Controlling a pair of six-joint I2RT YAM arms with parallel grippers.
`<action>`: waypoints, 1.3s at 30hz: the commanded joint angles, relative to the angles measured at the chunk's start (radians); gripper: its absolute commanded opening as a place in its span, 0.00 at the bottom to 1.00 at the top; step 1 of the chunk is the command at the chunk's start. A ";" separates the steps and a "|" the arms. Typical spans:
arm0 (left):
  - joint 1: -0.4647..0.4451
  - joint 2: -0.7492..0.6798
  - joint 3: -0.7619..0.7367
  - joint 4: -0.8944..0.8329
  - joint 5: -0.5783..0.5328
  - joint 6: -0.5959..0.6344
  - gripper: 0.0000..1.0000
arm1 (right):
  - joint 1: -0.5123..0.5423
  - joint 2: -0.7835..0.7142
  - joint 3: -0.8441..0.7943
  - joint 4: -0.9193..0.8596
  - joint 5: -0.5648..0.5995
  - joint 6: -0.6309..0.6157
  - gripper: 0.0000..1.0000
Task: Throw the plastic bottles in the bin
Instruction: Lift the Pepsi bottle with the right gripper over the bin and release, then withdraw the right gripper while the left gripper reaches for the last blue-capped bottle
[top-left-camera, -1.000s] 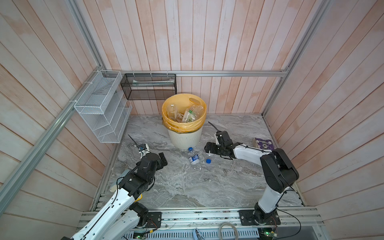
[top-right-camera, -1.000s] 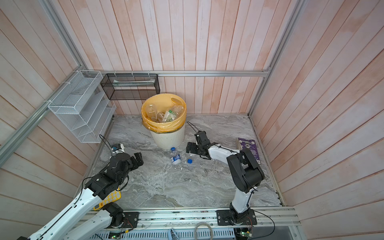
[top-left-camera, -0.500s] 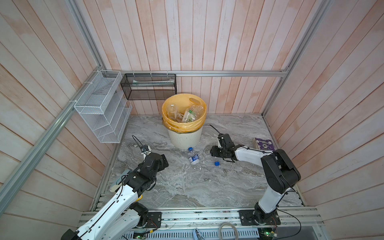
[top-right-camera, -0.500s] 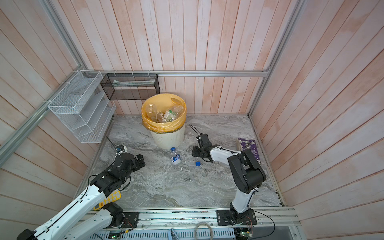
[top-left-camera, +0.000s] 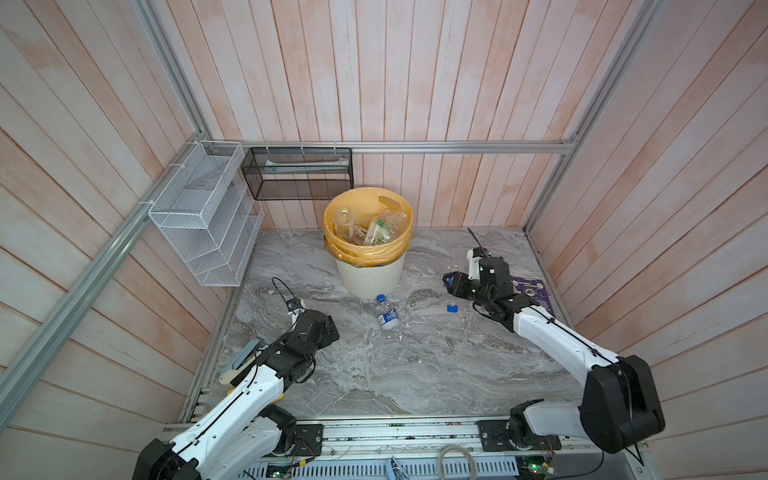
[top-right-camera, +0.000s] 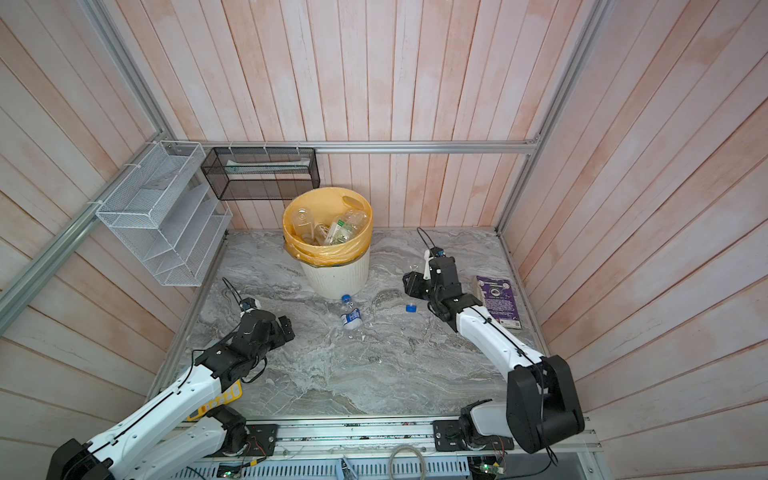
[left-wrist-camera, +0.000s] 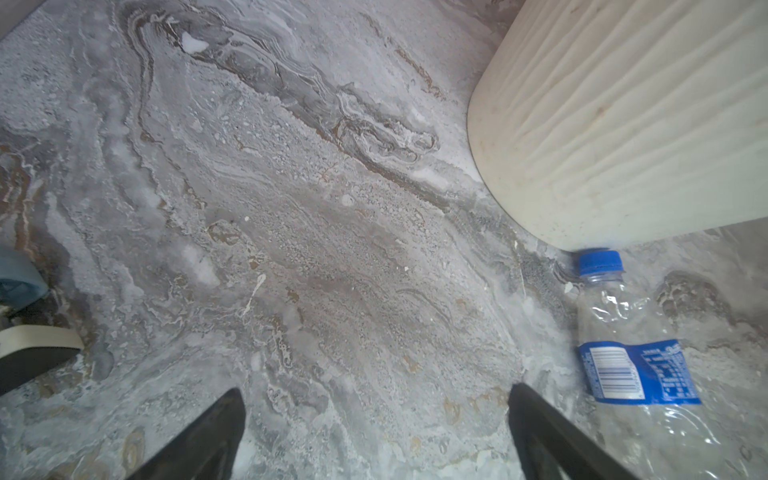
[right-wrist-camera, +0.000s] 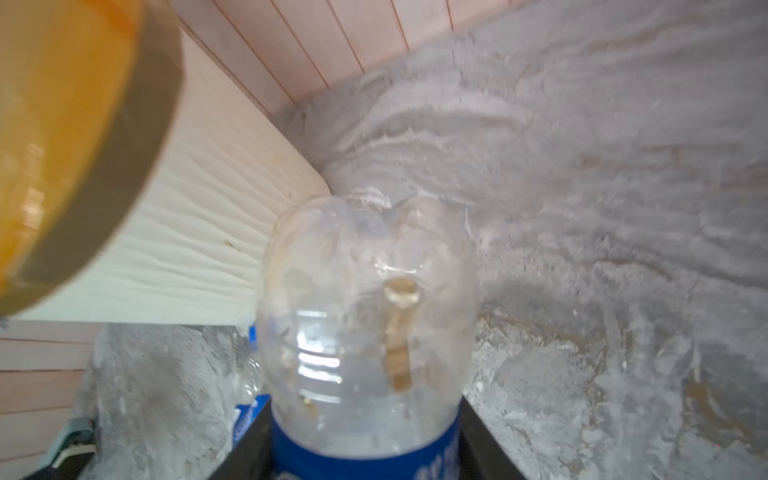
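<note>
My right gripper is shut on a clear plastic bottle with a blue label, holding it by the label band, base pointing away. In both top views it hangs right of the bin, a cream ribbed basket with a yellow liner and several bottles inside. Another clear bottle with blue cap and label lies on the floor, its cap against the bin's foot. My left gripper is open and empty, left of that bottle.
The blue cap near my right gripper is on the bottle it holds. A purple book lies by the right wall, a yellow calculator under my left arm. A white wire rack and black mesh basket hang on the walls.
My right gripper has closed on the blue-labelled bottle and drawn back to the right with it. The bottle's blue cap is now further right. My left arm has pulled back slightly.
</note>
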 joint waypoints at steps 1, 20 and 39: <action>0.005 0.014 -0.021 0.031 0.029 -0.019 1.00 | -0.006 -0.015 0.165 -0.009 -0.070 0.002 0.49; -0.004 0.118 -0.007 0.057 0.120 -0.001 1.00 | 0.194 0.792 1.403 -0.382 -0.283 0.078 0.92; -0.218 0.190 0.104 0.068 0.004 -0.056 1.00 | -0.033 0.184 0.569 -0.096 -0.077 0.013 0.99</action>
